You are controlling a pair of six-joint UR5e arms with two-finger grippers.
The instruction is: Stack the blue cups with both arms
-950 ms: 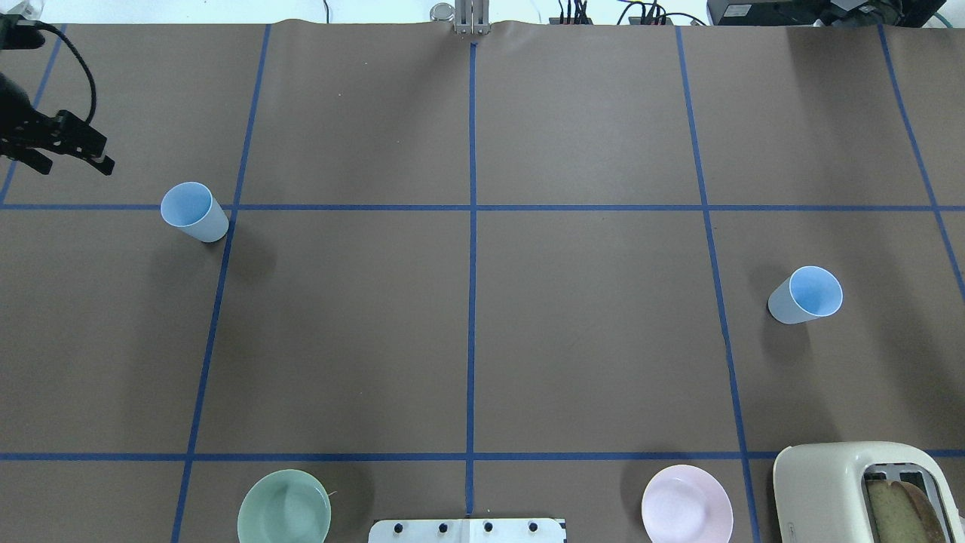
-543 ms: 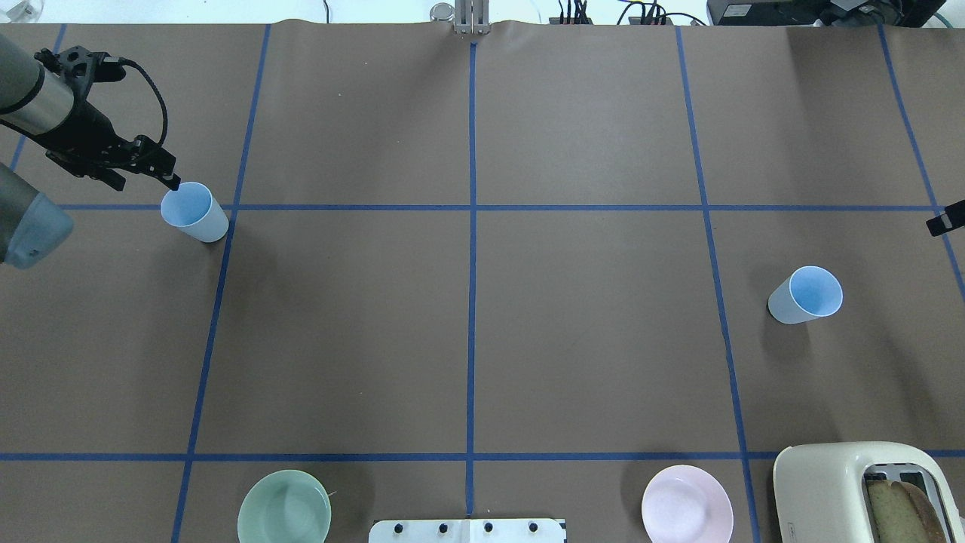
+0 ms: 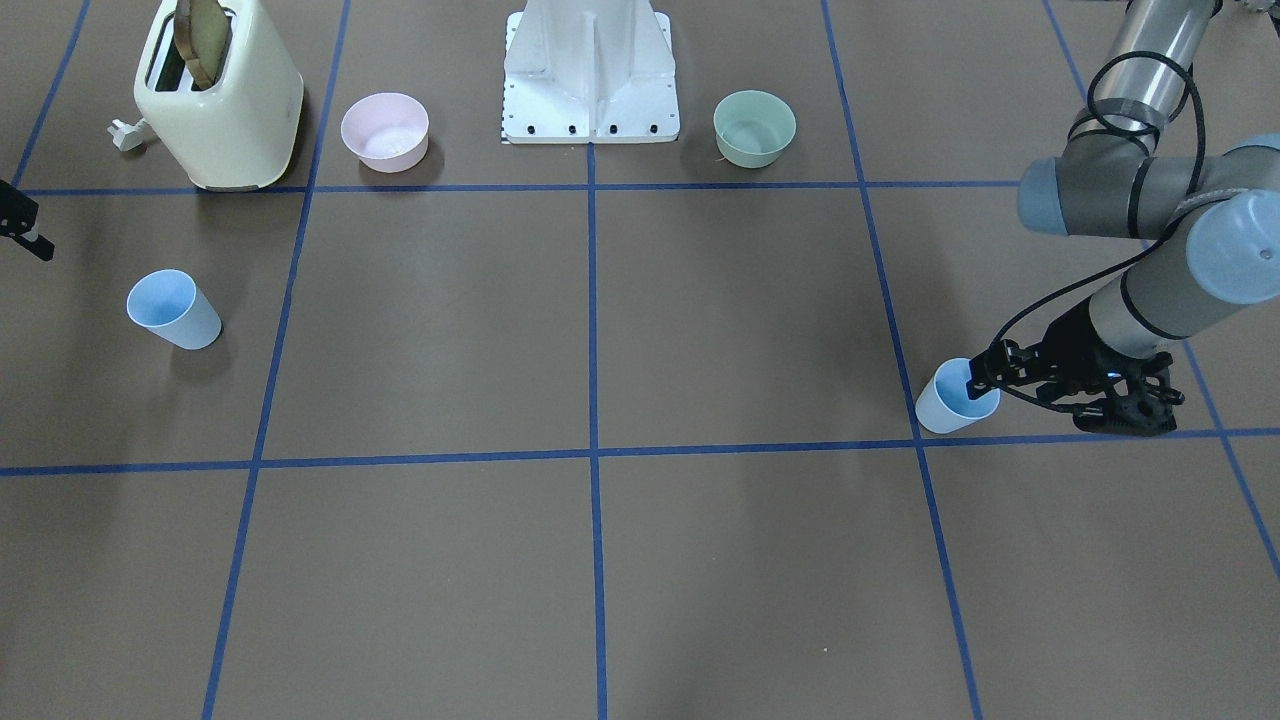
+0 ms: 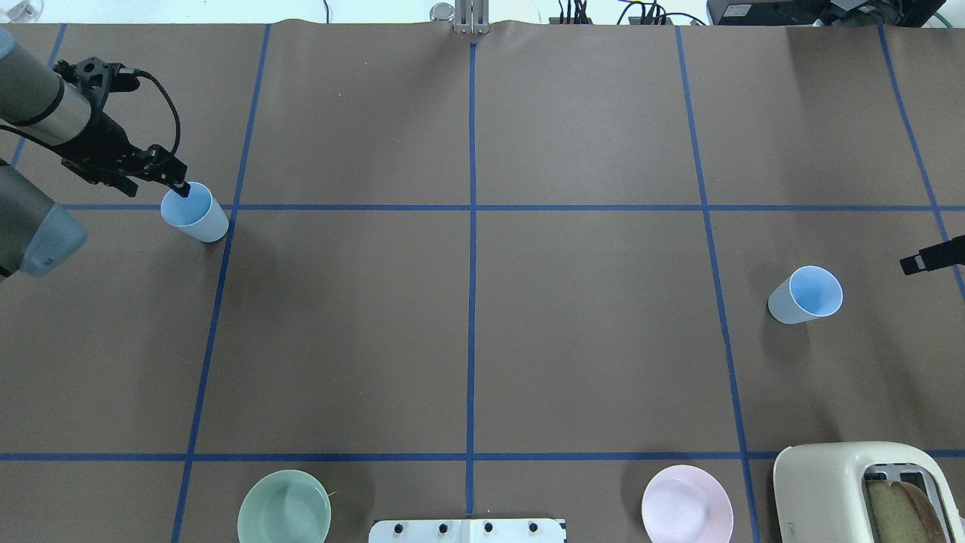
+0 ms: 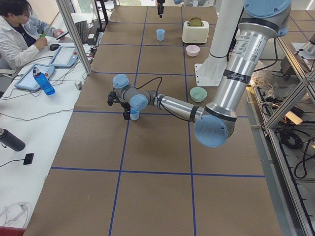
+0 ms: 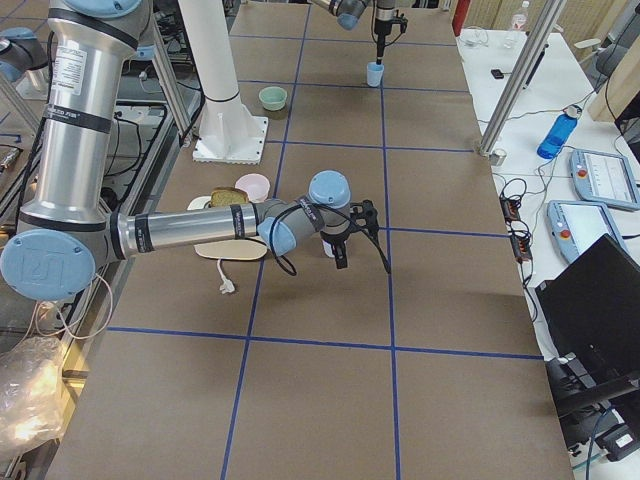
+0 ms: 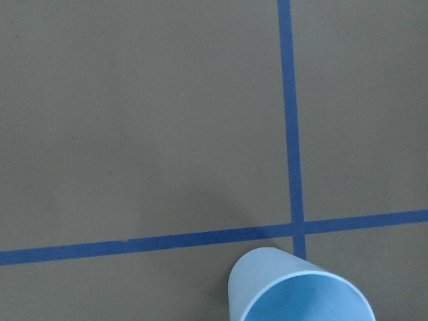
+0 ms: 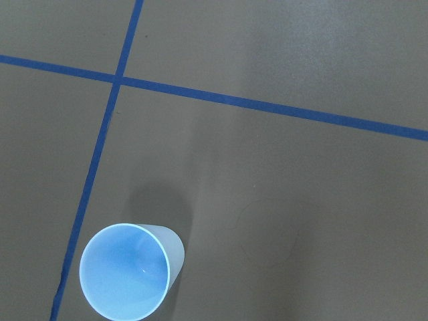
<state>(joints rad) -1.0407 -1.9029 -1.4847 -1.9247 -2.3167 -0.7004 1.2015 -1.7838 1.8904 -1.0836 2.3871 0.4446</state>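
Two light-blue cups stand upright on the brown table. The left cup [image 4: 194, 213] sits by a blue tape crossing; it also shows in the front view [image 3: 950, 400] and at the bottom of the left wrist view [image 7: 297, 291]. My left gripper [image 4: 156, 187] looks open and empty, with one fingertip [image 4: 182, 189] just above the cup's far-left rim. The right cup [image 4: 807, 294] shows at the lower left of the right wrist view [image 8: 127, 277]. Only one finger [image 4: 931, 259] of my right gripper shows at the view's edge, apart from the right cup; I cannot tell if it is open.
A cream toaster [image 4: 852, 490] with bread in it, a pink bowl [image 4: 686, 504] and a green bowl [image 4: 284, 507] stand along the near edge beside the white base column [image 3: 590, 70]. An operator [image 5: 19, 34] sits at a side desk.
My left arm has swung in from the left edge to the left cup's rim. My right gripper's finger has come into view at the right edge and moved down toward the right cup.
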